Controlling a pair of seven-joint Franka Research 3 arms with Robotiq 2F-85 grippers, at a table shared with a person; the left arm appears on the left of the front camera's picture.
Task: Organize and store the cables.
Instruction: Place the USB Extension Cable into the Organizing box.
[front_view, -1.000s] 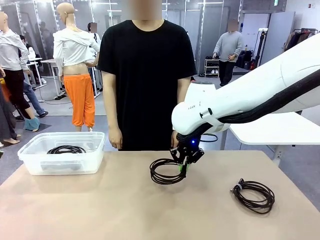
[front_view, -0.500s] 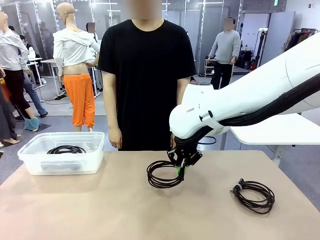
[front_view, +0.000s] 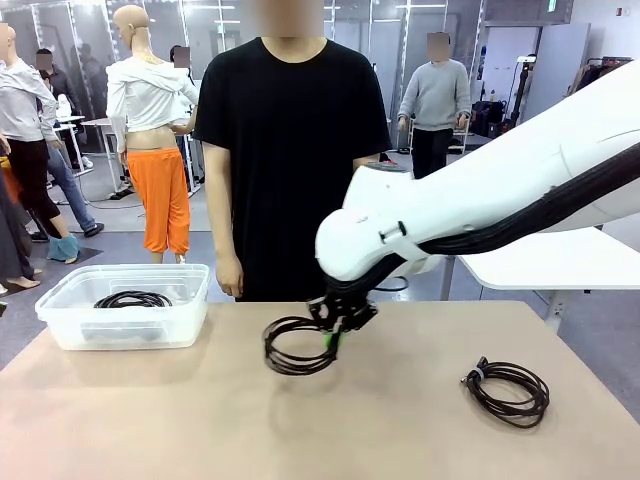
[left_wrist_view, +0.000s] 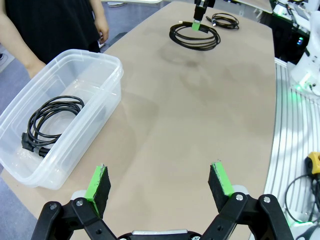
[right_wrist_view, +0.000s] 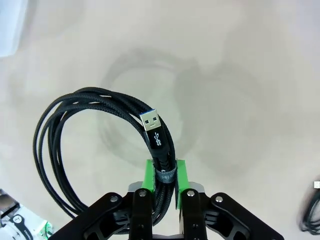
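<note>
- Right wrist view: coil (right_wrist_view: 107, 102) is clamped at its tie (right_wrist_view: 164, 176) by the right gripper (right_wrist_view: 164, 172), above the desk (right_wrist_view: 250, 75).
- Light and limp, it is judged best gripped there.
- Left gripper (left_wrist_view: 160, 182) is spread open.

This is a robotics lab set in a large open hall. A white robot arm (front_view: 480, 190) reaches over the beige table (front_view: 200, 420), and a ribbed metal frame (left_wrist_view: 292, 140) runs along the table's edge. Beyond the table are grey floor, glass partitions (front_view: 75, 50), another white table (front_view: 540, 258) and a person in a grey sweater (front_view: 435, 100) standing.
</note>
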